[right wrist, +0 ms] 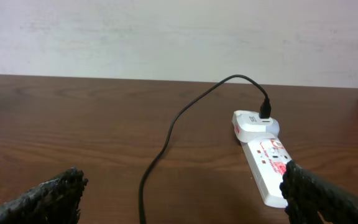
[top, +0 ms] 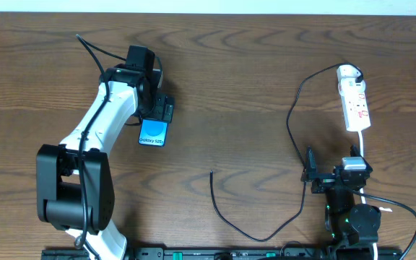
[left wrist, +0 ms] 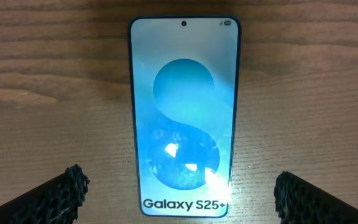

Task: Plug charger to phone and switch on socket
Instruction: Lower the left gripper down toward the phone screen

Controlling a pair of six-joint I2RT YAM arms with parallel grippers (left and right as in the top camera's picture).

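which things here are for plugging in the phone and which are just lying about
For the job:
phone
charger
socket

Not part of it:
wooden table

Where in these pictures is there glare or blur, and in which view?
Left wrist view: white glare spots sit on the lower screen of the phone, yet its text is readable; right wrist view: the socket is fairly sharp, while the far left of the table looks slightly soft; overhead view: even light, no strong glare, the phone's text tiny.
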